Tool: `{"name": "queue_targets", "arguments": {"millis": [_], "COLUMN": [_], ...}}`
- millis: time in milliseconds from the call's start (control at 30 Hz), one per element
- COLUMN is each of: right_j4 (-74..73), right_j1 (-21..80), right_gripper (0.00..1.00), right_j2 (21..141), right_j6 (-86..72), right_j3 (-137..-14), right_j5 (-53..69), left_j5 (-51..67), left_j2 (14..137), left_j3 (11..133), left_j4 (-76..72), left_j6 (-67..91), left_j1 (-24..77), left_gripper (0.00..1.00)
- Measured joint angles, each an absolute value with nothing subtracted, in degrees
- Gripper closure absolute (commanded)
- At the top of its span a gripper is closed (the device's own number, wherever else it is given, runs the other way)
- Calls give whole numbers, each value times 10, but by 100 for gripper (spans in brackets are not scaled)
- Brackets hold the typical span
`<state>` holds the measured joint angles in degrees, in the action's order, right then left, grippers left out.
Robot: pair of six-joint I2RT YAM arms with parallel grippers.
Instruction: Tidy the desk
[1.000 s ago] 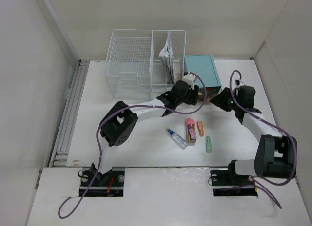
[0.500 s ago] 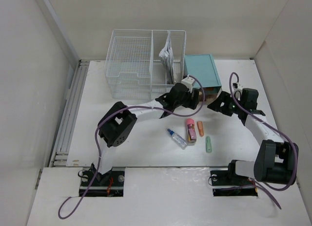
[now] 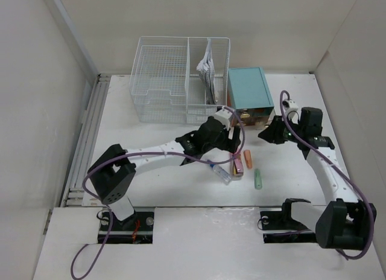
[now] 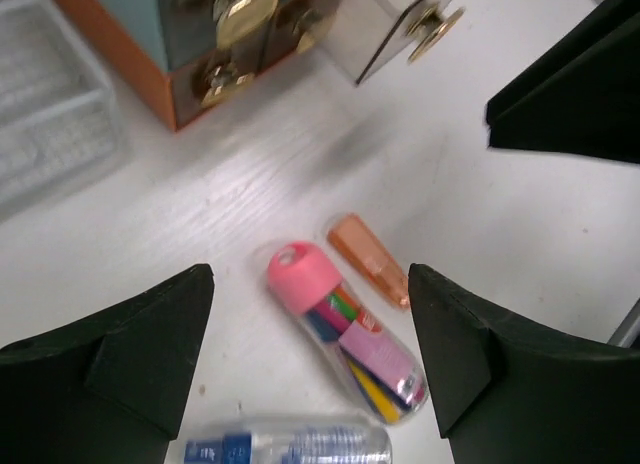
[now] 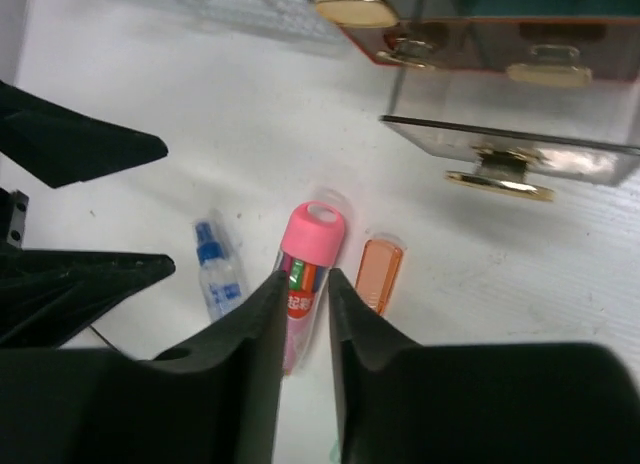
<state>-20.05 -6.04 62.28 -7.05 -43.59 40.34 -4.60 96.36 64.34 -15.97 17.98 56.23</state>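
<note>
Left wrist view: finds the left tool point(image 4: 310, 284) released, black fingers point(image 4: 140, 364) spread wide, gripping nothing. Hangs over a clear tube with a pink cap point(image 4: 345, 334), coloured pieces inside, lying flat on the white tabletop point(image 4: 520, 234). Just beside the tube, toward the drawers, spots a small orange piece point(image 4: 368, 259); nearer the camera, a clear spray bottle with a blue label point(image 4: 280, 446). Farther out, picks up a drawer with a gold knob point(image 4: 400, 19) pulled out of the teal drawer box point(image 4: 125, 4).

Right wrist view: catches the right tool point(image 5: 305, 284) almost clenched, only a narrow slit between its fingers point(image 5: 250, 374), nothing in it. Looks down through the slit on the pink-capped tube, with the orange piece to its right, the bottle to its left and the open drawer beyond.

Top external view: places both tools above the middle of the tabletop, apart from each other, in front of the drawer box. Sets a small green piece point(image 3: 258, 178) near the tube, a white wire basket point(image 3: 163, 81) at the back beside the box, and a grooved rail point(image 3: 84, 141) along the tabletop's left edge.
</note>
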Motion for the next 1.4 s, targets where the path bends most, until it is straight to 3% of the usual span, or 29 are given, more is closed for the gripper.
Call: {"name": "queue_targets", "arguments": {"millis": [367, 433, 500, 800, 1267, 1400], "right_j4": [-267, -267, -268, -256, -220, -214], "right_j1": [149, 164, 175, 206, 247, 272], "right_gripper": [60, 49, 29, 30, 34, 49], "right_j2": [662, 686, 717, 790, 899, 908], "right_j6": [-2, -11, -24, -56, -73, -75], "right_j3": [-482, -486, -490, -488, -491, -497], "right_j5": [281, 245, 213, 163, 157, 156], "left_j5": [-238, -258, -274, -303, -301, -300], "left_j2": [685, 628, 584, 520, 508, 491], "left_j3": [482, 459, 437, 370, 363, 357], "left_j4": [-40, -28, -19, 30, 33, 30], "left_j6": [353, 382, 406, 464, 470, 470], "left_j1": [613, 632, 641, 646, 646, 646], "left_gripper": [18, 18, 18, 18, 17, 17]}}
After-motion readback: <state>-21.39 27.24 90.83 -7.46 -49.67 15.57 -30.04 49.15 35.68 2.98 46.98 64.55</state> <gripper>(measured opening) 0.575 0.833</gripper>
